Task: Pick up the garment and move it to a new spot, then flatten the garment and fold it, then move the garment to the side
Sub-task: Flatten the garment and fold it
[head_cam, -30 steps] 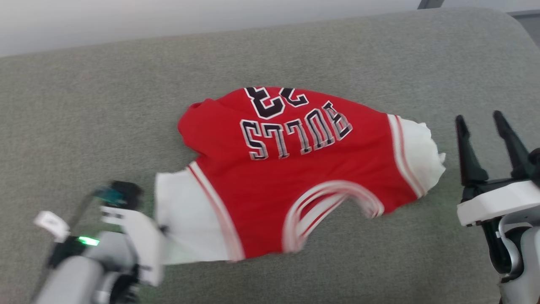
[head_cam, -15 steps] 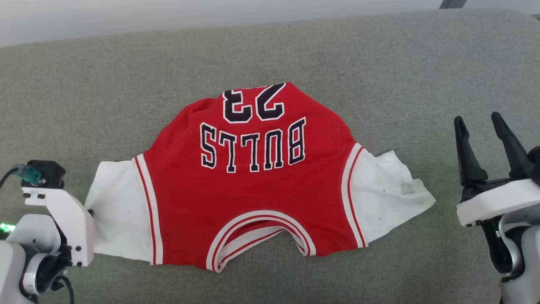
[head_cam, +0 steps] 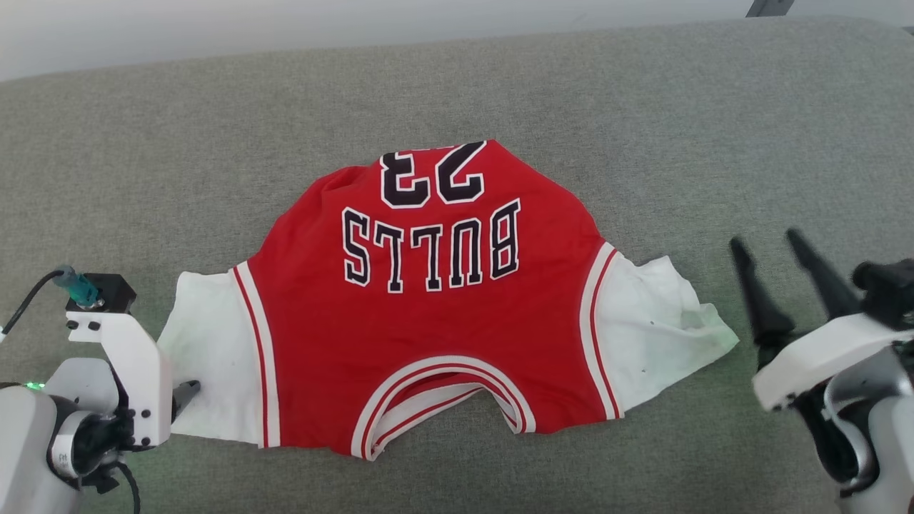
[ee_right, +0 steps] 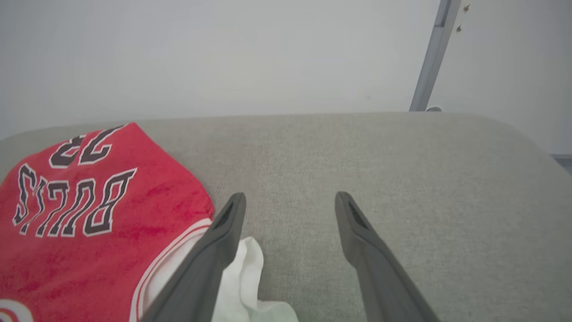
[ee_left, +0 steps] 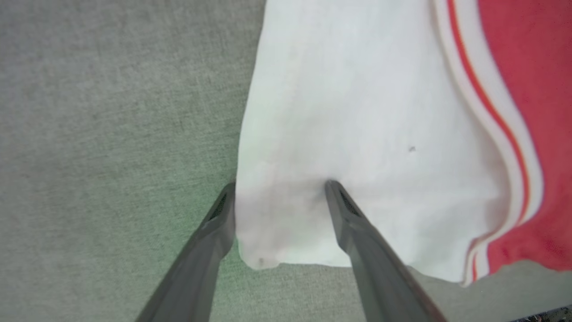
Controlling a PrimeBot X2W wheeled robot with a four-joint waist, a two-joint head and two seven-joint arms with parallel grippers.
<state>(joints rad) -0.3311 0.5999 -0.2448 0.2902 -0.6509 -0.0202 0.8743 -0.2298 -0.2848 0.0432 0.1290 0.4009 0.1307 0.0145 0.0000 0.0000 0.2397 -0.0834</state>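
**Location.** The garment (head_cam: 428, 314) lies spread, lettering (head_cam: 428, 246) up, at the middle of the grey upholstered surface (head_cam: 178, 143). In the head view its neckline (head_cam: 443, 364) points to 6 o'clock and the hem (head_cam: 435, 146) to 12 o'clock. One white sleeve (head_cam: 207, 350) points to 9 o'clock and the other sleeve (head_cam: 657, 328) to 3 o'clock. The body is fairly flat. The hem end looks narrowed, possibly tucked under, and the 3 o'clock sleeve is creased at its outer corner.

**End effectors.** The left gripper (ee_left: 279, 185) sits at the garment's 8 o'clock with its fingers (ee_left: 357, 232) spread. The left wrist view shows the sleeve's outer corner lying between them, one finger over the cloth and one beside its edge, with nothing pinched. The right gripper (head_cam: 764, 239) stands just off the 3 o'clock sleeve, spread and empty, apart from the cloth.

**Handling assessment.** Judged a light, limp knit with no stiffness. It will drape and bunch wherever it is lifted, and should drag on the textured cover rather than slide freely. It is not fragile. The main risk is a shallow pinch slipping off, or catching only the top layer.

**Recommended holds.** For flattening, take the hem corners near 11 and 1 o'clock, or the sleeve ends, and draw outward. For folding, grip at the striped shoulder seams (head_cam: 250, 343), both layers together, with both grippers level so the cloth does not twist
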